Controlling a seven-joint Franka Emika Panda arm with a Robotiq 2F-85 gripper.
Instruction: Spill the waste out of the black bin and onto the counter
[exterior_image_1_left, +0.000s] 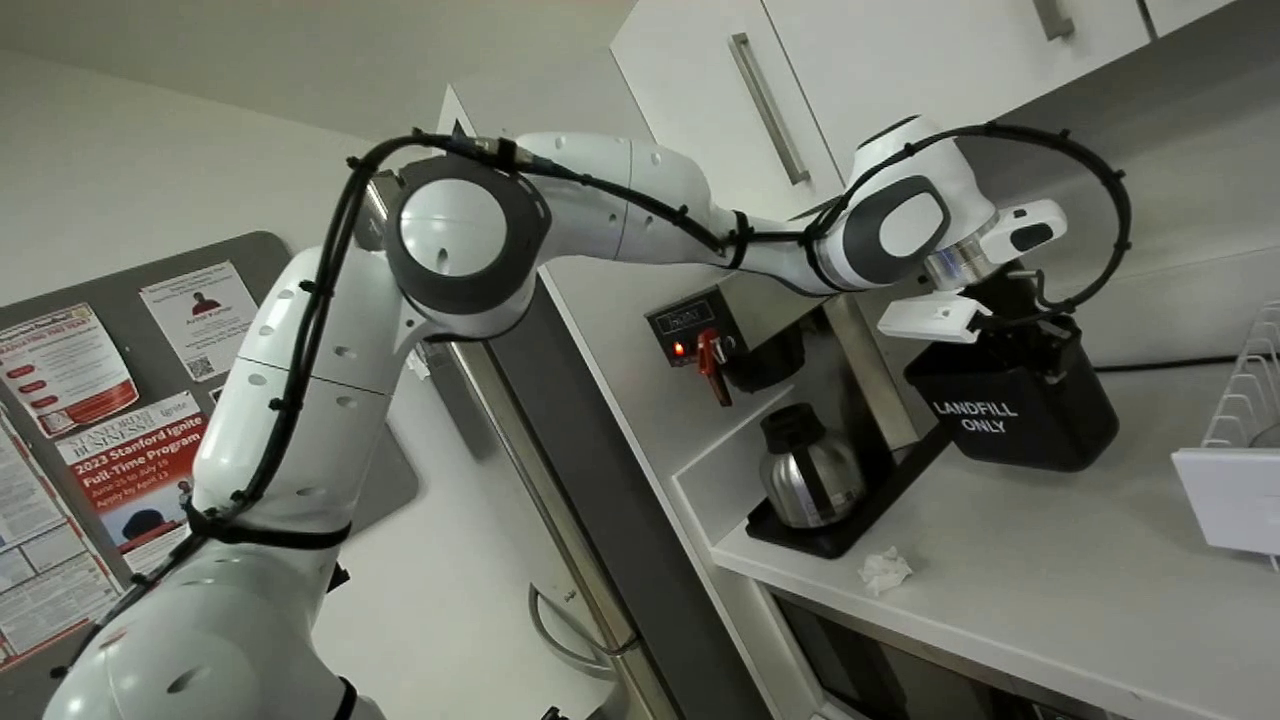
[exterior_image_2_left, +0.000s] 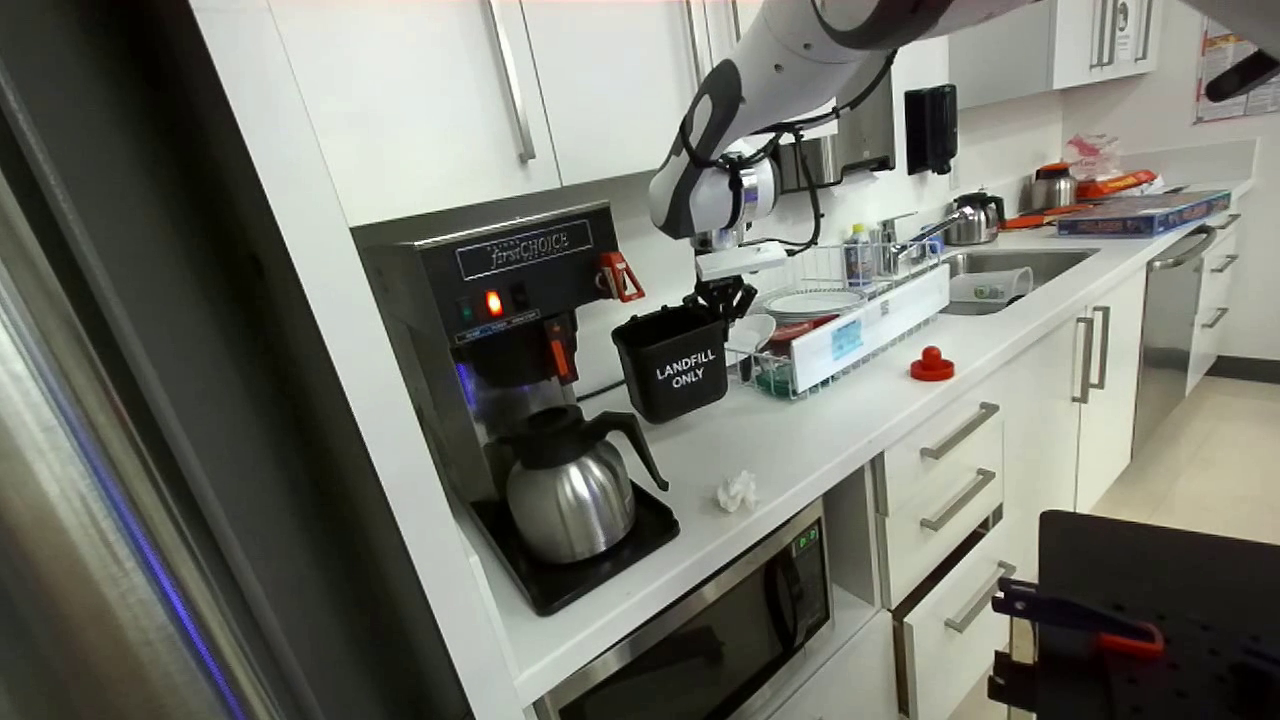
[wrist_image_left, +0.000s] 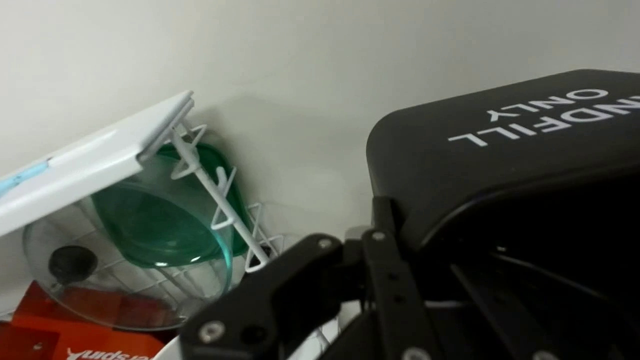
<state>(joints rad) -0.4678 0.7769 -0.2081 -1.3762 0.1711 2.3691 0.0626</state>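
Holding black bin (exterior_image_2_left: 672, 365) in pincer (exterior_image_2_left: 726, 306), clamped at one end of its rim; can't make out exact gap btwn jaws, dark on dark in wrist view. Hanging at end of white arm (exterior_image_1_left: 630, 200), roughly mouth up, toward back of surface (exterior_image_2_left: 820, 440), btwn coffee machine (exterior_image_2_left: 520, 270) & white dish rack (exterior_image_2_left: 885, 318) in both ext. views. Can't be sure of any clearance btwn base & surface, nor of exact tilt. Marked LANDFILL ONLY in white on side, w/ same text upside down & cut off at R edge of wrist view. Can't check bin's inside, too dark.

Can see waste (exterior_image_2_left: 737, 492), i.e. white crumpled scrap, lying on surface outside bin in both ext. views, nr front edge, just beside corner of black tray (exterior_image_2_left: 650, 522) but apart from it.

Note steel pot (exterior_image_2_left: 572, 505) w/ black handle standing on tray, plus red light (exterior_image_2_left: 494, 305) lit on machine. Note plates (exterior_image_2_left: 815, 300) in rack in an ext. view, also green container (wrist_image_left: 212, 165) & glass lid (wrist_image_left: 73, 264) w/ black knob there in wrist view. Note red knobbed item (exterior_image_2_left: 932, 366) farther along surface, nr front edge, & microwave (exterior_image_2_left: 700, 645) below.
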